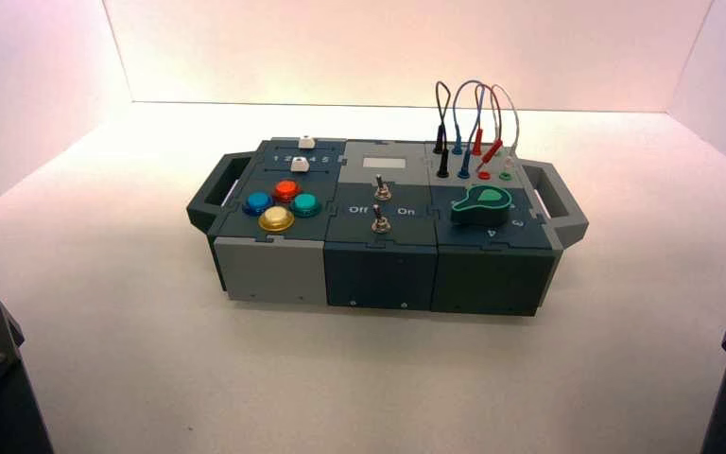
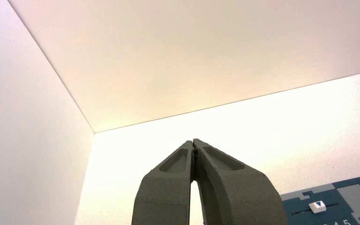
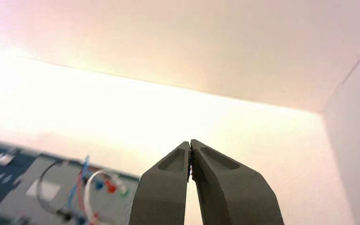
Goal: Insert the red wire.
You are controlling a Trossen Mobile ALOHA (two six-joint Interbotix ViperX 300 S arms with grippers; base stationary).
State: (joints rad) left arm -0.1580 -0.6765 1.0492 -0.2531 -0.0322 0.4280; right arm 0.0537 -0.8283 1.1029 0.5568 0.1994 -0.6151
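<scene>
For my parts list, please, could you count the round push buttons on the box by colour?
Red round push button: 1
Blue round push button: 1
Green round push button: 1
Yellow round push button: 1
Total: 4

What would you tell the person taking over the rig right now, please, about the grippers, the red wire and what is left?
Left gripper: shut, nothing in it, off the box's left side.
Right gripper: shut, nothing in it, off the box's right side.
Red wire: at the box's far right, among the black, blue and white wires. One red plug stands upright; the other leans above the near red socket.
Done: one end looks seated.
Left: seat the leaning plug, probably with the right arm.
</scene>
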